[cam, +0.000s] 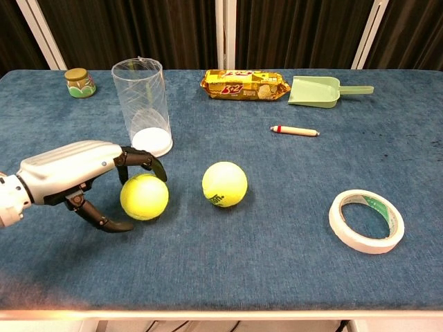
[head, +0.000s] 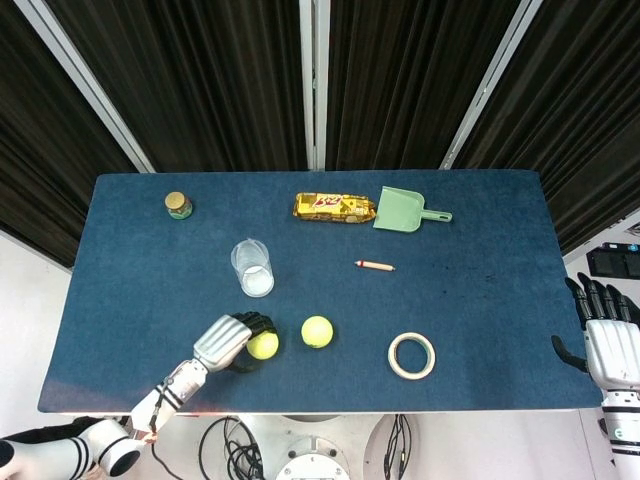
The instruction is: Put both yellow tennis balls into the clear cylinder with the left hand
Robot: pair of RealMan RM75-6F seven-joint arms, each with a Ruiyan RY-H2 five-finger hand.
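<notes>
Two yellow tennis balls lie on the blue table. The left ball [head: 264,345] [cam: 144,196] sits inside my left hand [head: 228,340] [cam: 83,173]. The fingers [cam: 142,160] curl over the ball's top and touch it, while the thumb [cam: 111,223] hooks low on its near left side, a little apart from it. The ball still rests on the cloth. The right ball [head: 317,331] [cam: 224,184] lies free beside it. The clear cylinder [head: 252,267] [cam: 142,107] stands upright just behind my left hand, its mouth up. My right hand [head: 608,335] hangs off the table's right edge, fingers spread and holding nothing.
A tape roll [head: 411,355] [cam: 366,220] lies at the front right. A pencil [cam: 294,130], green dustpan [cam: 315,90] and snack pack [cam: 245,84] line the back. A small jar [cam: 80,82] stands at the back left.
</notes>
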